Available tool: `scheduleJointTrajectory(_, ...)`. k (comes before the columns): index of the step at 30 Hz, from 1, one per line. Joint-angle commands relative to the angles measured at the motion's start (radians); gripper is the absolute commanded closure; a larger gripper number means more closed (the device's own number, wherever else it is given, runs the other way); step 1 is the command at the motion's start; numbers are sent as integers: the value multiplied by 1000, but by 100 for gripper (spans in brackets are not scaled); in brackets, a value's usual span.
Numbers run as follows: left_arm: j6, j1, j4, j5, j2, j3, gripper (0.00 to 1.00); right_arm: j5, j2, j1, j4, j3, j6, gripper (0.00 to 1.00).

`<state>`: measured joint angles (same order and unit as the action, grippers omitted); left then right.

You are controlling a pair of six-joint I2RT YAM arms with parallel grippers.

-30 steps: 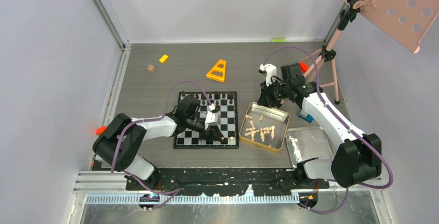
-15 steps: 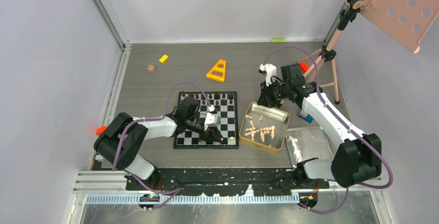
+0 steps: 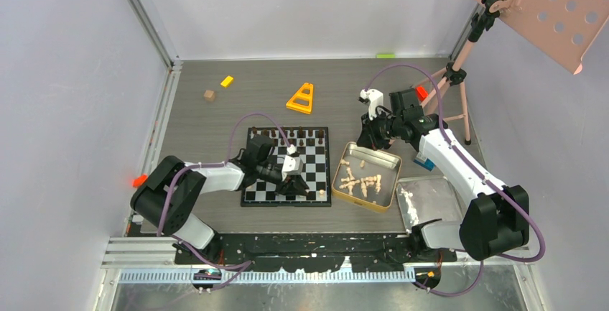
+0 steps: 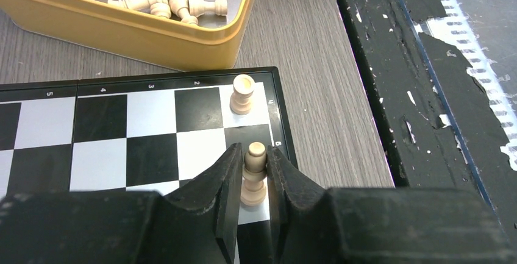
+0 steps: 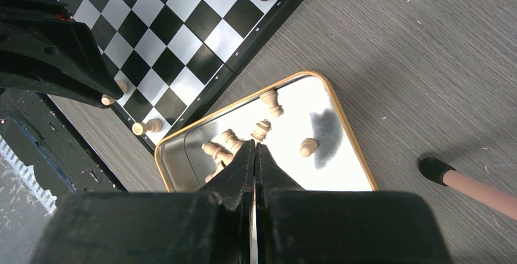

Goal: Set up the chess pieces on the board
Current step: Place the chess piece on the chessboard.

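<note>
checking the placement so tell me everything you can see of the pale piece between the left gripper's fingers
The pale piece is a small turned figure of light wood: round head, collar, wider base. It stands upright on a white square at the board's edge, between the left gripper's fingers, which flank it closely; whether they touch it is unclear.

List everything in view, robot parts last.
board: 1, black-and-white, table centre
dark pieces: two rows, count unclear, brown, board's far edge
corner piece: 1, tan, board's near right corner
pale piece: 1, tan, upright beside corner piece
tin: 1, gold, right of board
loose pieces: many, tan, lying in tin
tray: 1, silver, near right
wedge: 1, orange, beyond board
block: 1, yellow, far left
cube: 1, brown, beside block
stand: 1, pink, far right
left claw: opening around pale piece
right claw: shut, empty, over tin
</note>
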<state>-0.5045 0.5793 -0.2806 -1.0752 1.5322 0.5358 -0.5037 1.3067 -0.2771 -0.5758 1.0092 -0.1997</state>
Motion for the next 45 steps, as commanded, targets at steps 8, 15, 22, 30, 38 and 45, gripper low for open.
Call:
scheduleJointTrajectory(8,-15,-6,-25,-21,-18,-22,61,-16,-27,7,32,-3,-1,99)
scheduleJointTrajectory(15,-30,-6,16,-21,-29,-16,64,-19,-16,6,33,0,-3,99)
scheduleJointTrajectory(22,-86,-6,117,-47,-34,7,80,-16,-18,6,32,-4,-3,99)
scheduleJointTrajectory(30,-74,-7,88,-10,-41,-4,76,-16,-20,7,32,-4,-2,99)
scheduleJointTrajectory(38,-29,-6,16,17,-23,-9,75,-18,-21,7,32,-3,-1,99)
scheduleJointTrajectory(45,-2,-6,-32,29,-3,-10,75,-19,-22,7,31,-4,-1,99)
